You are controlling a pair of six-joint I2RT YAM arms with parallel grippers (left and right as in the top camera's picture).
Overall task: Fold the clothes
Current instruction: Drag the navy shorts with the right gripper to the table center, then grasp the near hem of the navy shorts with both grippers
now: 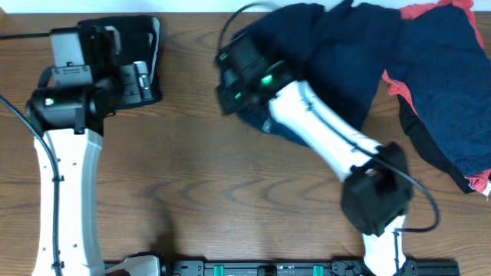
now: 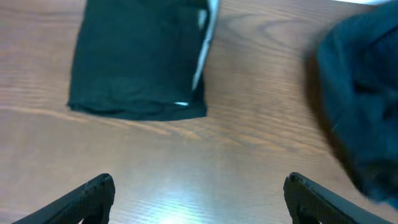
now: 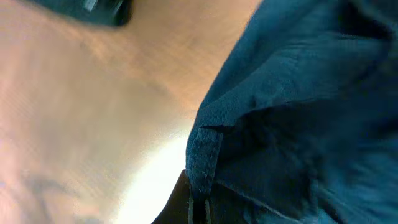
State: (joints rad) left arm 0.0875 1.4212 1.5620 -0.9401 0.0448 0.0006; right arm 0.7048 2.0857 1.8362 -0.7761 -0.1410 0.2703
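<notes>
A folded black garment with a pale grey stripe [image 1: 149,42] lies at the far left; in the left wrist view [image 2: 137,62] it is flat on the table ahead of my left gripper. My left gripper [image 2: 199,193] is open and empty over bare wood, near that garment [image 1: 130,80]. A pile of dark navy clothes [image 1: 337,46] lies at the far middle and right, with a coral-red piece [image 1: 395,84] among it. My right gripper [image 1: 226,96] is at the pile's left edge, shut on a navy hem [image 3: 202,149]; its jaws [image 3: 199,199] are mostly hidden by the cloth.
The wooden table [image 1: 199,184] runs across the front and middle. The navy pile's edge shows at the right of the left wrist view [image 2: 367,106]. The right arm's white link [image 1: 322,130] crosses the pile's lower edge. A dark rail [image 1: 291,268] lines the front edge.
</notes>
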